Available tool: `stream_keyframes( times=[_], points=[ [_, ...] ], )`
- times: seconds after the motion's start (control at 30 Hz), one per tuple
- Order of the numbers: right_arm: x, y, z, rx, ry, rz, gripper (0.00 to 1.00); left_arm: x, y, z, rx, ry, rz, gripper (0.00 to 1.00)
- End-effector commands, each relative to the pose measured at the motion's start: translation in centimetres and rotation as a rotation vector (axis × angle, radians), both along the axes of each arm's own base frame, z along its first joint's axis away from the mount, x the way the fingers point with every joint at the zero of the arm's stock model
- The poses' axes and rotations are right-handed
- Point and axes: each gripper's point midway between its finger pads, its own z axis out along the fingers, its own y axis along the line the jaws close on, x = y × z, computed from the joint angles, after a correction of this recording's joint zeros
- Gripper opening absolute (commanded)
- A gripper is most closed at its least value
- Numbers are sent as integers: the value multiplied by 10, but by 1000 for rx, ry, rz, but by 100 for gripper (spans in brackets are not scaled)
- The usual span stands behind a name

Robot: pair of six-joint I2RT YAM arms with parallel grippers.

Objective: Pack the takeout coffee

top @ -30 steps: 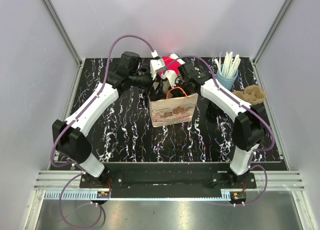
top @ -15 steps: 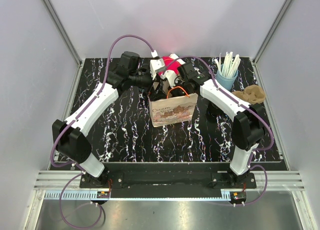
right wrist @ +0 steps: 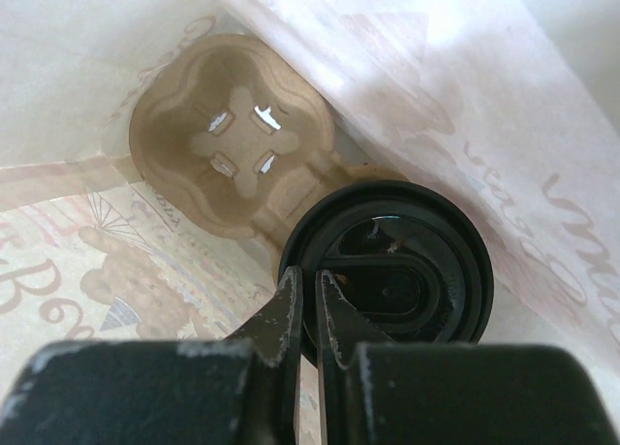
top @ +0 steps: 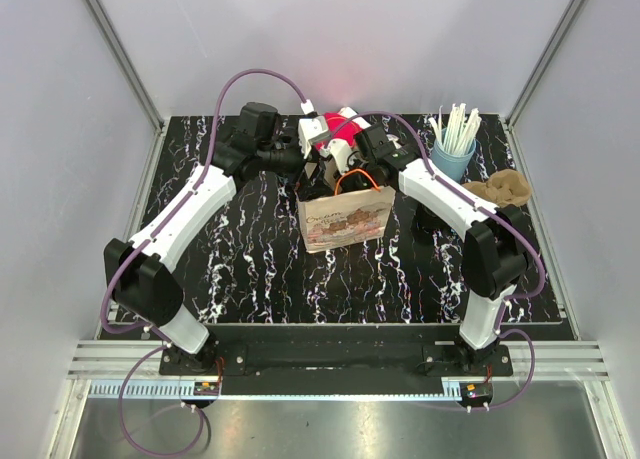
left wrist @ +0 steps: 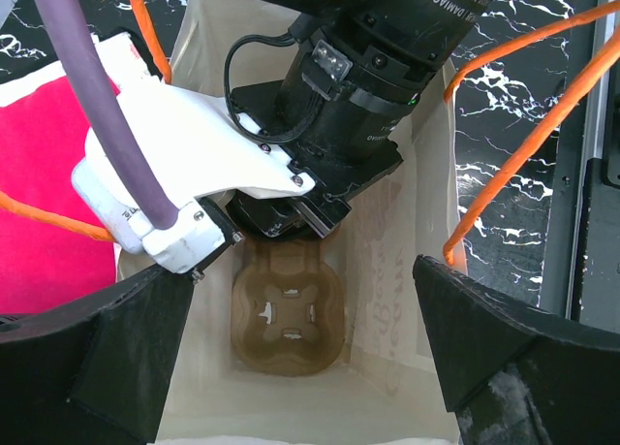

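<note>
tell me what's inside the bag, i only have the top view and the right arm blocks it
Observer: A brown pulp cup carrier lies on the floor of the paper bag. The one socket that shows is empty.
Operator: anything next to it
Observer: A black lid, seen from above, sits right beside that socket. What is under it is hidden.
Operator: is right holding that
Observer: No, the right gripper is shut on nothing, its tips at the lid's rim.
Operator: and left
Observer: The left gripper is wide open over the bag's mouth, holding nothing.
</note>
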Motion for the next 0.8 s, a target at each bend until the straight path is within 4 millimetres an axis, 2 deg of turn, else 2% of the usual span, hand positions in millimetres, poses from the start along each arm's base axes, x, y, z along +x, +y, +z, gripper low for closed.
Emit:
stream_keyframes(
  times=[0.0, 0.77],
  points=[
    [-22, -16, -47, -106, 133, 10, 0, -9, 0, 32, -59, -85, -38, 99],
    [-27, -16, -56, -110, 164, 19, 0, -8, 0, 35, -61, -92, -35, 99]
  ],
)
